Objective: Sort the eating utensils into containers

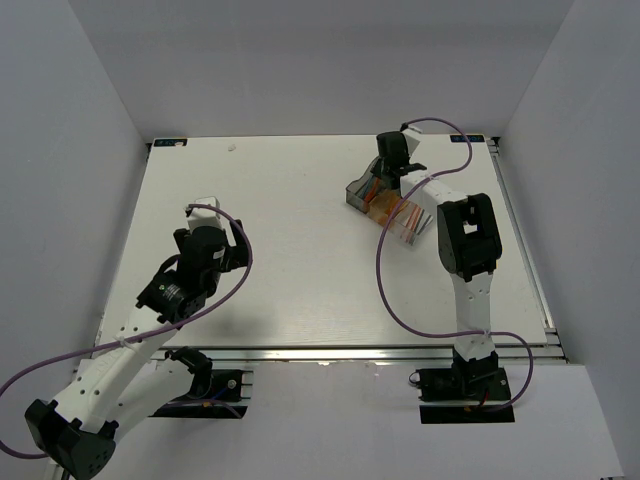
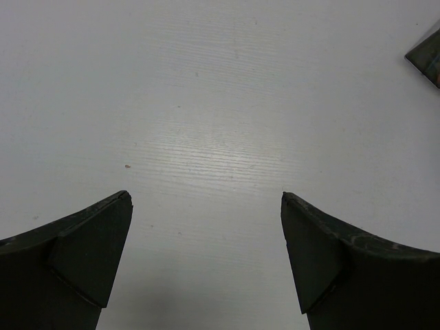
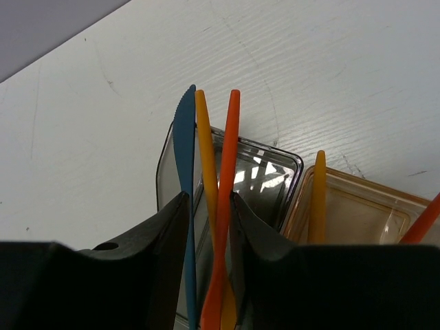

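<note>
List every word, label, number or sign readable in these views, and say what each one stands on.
None: no words, numbers or signs can be read on the utensils, the bins, the table or anything else in view.
</note>
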Tool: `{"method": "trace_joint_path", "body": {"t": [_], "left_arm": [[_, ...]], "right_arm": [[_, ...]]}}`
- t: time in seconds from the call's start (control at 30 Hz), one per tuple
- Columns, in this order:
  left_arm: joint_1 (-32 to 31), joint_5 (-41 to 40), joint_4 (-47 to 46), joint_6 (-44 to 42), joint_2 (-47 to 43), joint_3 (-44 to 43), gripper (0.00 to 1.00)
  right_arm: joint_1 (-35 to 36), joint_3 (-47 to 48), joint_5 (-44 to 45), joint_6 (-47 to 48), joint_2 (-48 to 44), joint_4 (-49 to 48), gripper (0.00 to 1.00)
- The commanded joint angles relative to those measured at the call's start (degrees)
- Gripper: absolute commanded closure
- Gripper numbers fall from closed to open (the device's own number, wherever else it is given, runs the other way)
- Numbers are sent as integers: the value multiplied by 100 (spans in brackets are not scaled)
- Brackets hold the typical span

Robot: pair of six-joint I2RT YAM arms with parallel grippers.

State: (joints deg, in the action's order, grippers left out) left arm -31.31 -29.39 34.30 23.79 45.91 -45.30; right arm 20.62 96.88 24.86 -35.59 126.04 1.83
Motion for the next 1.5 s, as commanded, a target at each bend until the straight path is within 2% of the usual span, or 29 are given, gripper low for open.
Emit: {"method": "trace_joint_path", "body": {"t": [0.0,0.13,0.23,0.27,0.3,0.33,0.43,0.53,0.57,0.63,0.67,0.83,1.03,1.23,1.47], "left_arm": [[-7,12,-64,-41,-100,-40,2],[-7,-111,-29,-24,-100,-49,2],[-7,-644,85,134,-91,-110,2],[-7,-882,233,326,-82,-154,2],[2,-1119,330,424,-47,-198,2],[20,-1574,427,677,-38,-251,2],[142,-2244,814,977,-187,-374,2],[230,-2580,981,1188,-415,-471,2],[239,-2703,1034,1215,-468,-480,2],[248,-2791,1061,1233,-626,-489,2],[257,-2835,1104,1224,-679,-497,2],[257,-2915,1131,996,-1066,-506,2],[257,-2801,1035,1005,-1593,-296,2],[257,-2626,780,1005,-1918,12,2],[257,-2406,666,917,-1981,153,2]], "right_arm": [[-23,296,-8,61,-334,37,64],[-14,349,-87,166,-615,143,59],[21,226,-270,446,-1115,204,41],[30,69,-324,535,-1482,265,24],[64,-89,-385,666,-1703,240,12],[73,-264,-586,911,-1966,257,11],[65,-1099,-1087,1412,-3065,502,11],[74,-2118,-1299,1608,-4268,968,11],[74,-2408,-1361,1678,-4933,1056,11],[74,-3240,-1605,1792,-5604,1214,11],[74,-3454,-1633,1828,-6234,1319,11],[100,-4334,-1949,2021,-7959,2188,11],[91,-4731,-2065,2293,-9025,2935,11],[100,-5029,-1828,2425,-9763,3096,11],[100,-5118,-1625,2390,-10020,3061,11]]}}
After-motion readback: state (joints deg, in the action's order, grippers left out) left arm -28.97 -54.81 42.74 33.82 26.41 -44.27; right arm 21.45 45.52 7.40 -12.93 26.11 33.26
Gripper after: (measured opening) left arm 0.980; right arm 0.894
